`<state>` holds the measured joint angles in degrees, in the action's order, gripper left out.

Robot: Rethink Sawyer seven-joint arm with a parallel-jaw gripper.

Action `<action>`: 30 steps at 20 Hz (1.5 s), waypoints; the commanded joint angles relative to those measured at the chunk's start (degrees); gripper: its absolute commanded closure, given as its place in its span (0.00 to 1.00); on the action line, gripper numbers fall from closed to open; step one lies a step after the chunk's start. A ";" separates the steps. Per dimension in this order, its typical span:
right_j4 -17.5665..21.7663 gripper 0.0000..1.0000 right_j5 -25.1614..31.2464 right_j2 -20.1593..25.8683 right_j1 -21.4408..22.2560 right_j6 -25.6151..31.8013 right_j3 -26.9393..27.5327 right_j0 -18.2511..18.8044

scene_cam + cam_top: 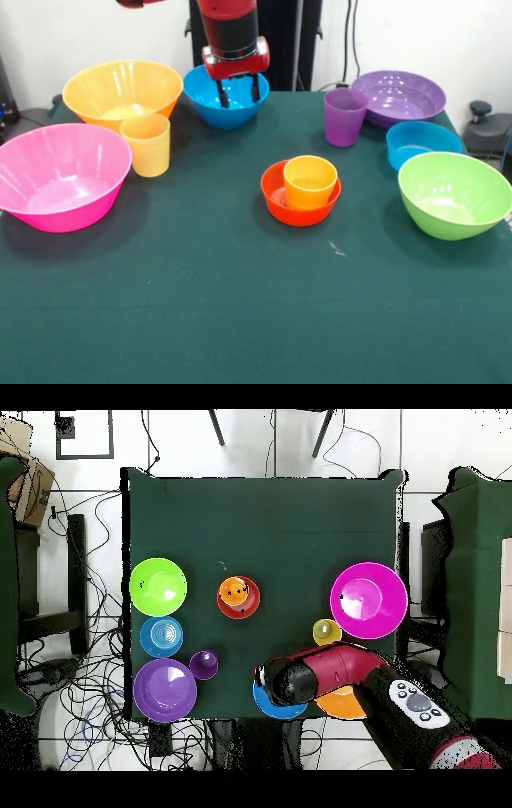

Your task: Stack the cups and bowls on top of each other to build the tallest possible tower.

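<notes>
The orange cup stands upright inside the small red-orange bowl at the table's middle; this tower also shows in the overhead view. My gripper hangs open and empty above the medium blue bowl at the far side. The yellow-orange cup stands in front of the big yellow bowl. The purple cup stands beside the wide purple bowl. The big pink bowl, small blue bowl and lime green bowl sit apart.
The green table cloth stretches toward the camera. The arm covers most of the medium blue and big yellow bowls in the overhead view. Cables lie on the floor around the table.
</notes>
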<state>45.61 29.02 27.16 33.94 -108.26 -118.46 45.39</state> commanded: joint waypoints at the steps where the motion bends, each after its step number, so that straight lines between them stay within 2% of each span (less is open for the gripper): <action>1: 4.57 0.00 -7.49 -3.88 -3.43 -5.69 -0.19 -4.00; 5: 3.40 0.00 -9.51 -5.77 -3.34 -6.84 -0.62 -5.85; 10: 2.69 0.00 -16.91 -11.64 -3.55 -12.21 -2.56 -11.79; 16: -0.03 0.00 -16.61 -12.16 -1.73 -8.85 -4.82 -10.92; 18: -0.91 0.00 -15.75 -11.55 -1.27 -7.40 -5.33 -10.04; 19: -2.41 0.00 -14.04 -10.22 -0.33 -6.44 -5.14 -9.61; 25: -5.51 0.00 -10.52 -7.58 4.37 -4.18 -8.67 -7.69; 28: -5.61 0.00 -11.25 -8.11 5.09 -4.36 -9.51 -8.09; 30: -4.85 0.00 -11.89 -8.86 3.35 -4.35 -7.65 -8.56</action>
<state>42.66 15.55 17.17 37.09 -109.04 -126.45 37.80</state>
